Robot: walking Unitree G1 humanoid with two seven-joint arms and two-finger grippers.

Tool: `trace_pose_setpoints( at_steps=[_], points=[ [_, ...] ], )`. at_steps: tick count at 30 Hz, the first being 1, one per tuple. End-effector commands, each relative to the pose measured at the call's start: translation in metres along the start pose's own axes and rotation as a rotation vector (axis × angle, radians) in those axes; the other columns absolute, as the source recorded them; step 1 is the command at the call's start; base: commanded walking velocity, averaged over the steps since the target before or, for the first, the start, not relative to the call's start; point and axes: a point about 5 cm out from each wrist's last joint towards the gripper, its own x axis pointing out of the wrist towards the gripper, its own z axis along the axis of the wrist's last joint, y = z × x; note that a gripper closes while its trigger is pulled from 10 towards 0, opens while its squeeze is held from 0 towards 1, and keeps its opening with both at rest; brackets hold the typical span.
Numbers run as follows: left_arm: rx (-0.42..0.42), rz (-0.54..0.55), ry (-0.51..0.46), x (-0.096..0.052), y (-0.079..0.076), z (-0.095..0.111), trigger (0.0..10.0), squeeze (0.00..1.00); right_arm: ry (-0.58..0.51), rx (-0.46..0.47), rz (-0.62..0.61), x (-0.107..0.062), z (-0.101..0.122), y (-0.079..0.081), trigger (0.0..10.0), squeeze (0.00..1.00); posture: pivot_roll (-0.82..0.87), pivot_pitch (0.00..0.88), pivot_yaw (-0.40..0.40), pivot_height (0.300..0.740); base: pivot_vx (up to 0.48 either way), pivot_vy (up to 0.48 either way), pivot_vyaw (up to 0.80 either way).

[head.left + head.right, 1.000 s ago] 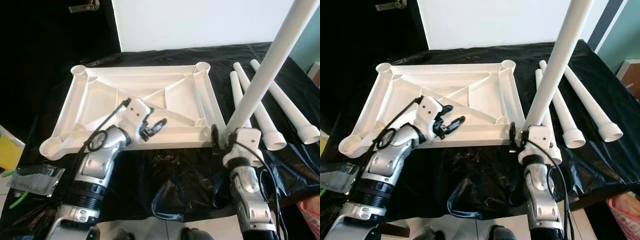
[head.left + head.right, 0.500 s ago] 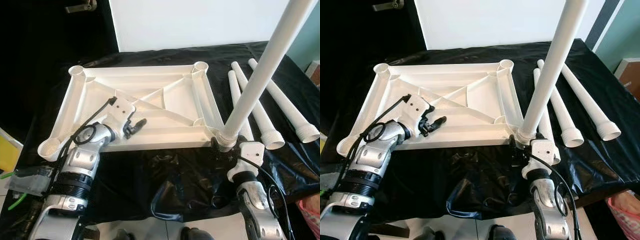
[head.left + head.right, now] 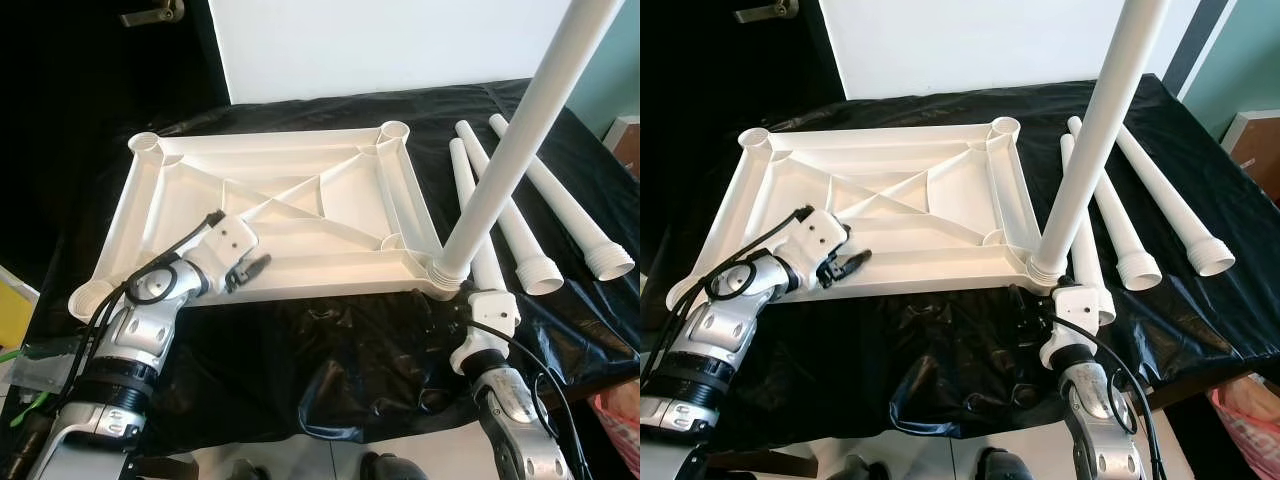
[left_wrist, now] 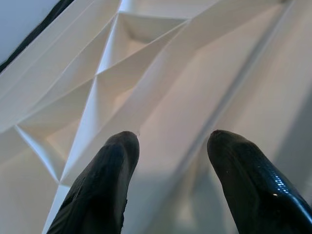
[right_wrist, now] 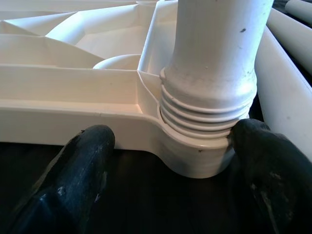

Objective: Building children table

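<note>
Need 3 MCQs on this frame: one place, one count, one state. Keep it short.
1. Where does the upright white plastic leg stand?
A. near-right corner socket of the upturned white ribbed tabletop
B. far-left socket
C. on the floor

2. How many loose white legs lie on the black sheet?
A. one
B. three
C. five

3. State of the right tool?
A. shut on the leg
B. open, fingers either side of the socket
C. holding a loose leg

Answers:
1 A, its threaded end sits in that socket.
2 B, three lie right of the tabletop.
3 B, a gap shows beside the left finger.
</note>
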Motion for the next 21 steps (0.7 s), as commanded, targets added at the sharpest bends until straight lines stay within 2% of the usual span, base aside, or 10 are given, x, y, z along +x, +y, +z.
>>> trace_pose_setpoints(
  at_steps=[1,4,7,11,16,21],
  points=[
    [0.021,-0.137,0.025,-0.006,-0.011,-0.005,10.0,0.0,0.085,0.01,0.05,0.005,-0.015,0.007,10.0,0.0,-0.06,0.14,0.057,0.74,0.0,0.0,0.0],
    [0.021,-0.157,0.059,-0.008,-0.012,-0.009,10.0,0.0,0.091,0.012,0.057,0.009,-0.015,0.007,10.0,0.0,-0.06,0.14,0.061,0.74,0.0,0.0,0.0],
    [0.046,-0.24,0.101,-0.014,-0.02,-0.015,10.0,0.0,0.095,0.015,0.065,0.021,-0.014,0.009,10.0,0.0,-0.05,0.14,0.066,0.74,0.0,0.0,0.0],
    [0.055,-0.273,0.106,-0.016,-0.025,-0.016,10.0,0.0,0.092,0.019,0.075,0.029,-0.011,0.011,10.0,0.0,-0.05,0.138,0.067,0.74,0.0,0.0,0.0],
    [0.014,-0.332,0.104,-0.015,-0.038,-0.015,10.0,0.0,0.079,0.016,0.109,0.043,-0.007,0.015,10.0,0.0,-0.05,0.13,0.061,0.74,0.0,0.0,0.0],
    [-0.02,-0.37,0.084,-0.013,-0.048,-0.011,10.0,0.0,0.077,0.015,0.097,0.053,-0.007,0.011,10.0,0.0,-0.05,0.122,0.059,0.74,0.0,0.0,0.0]
  ],
)
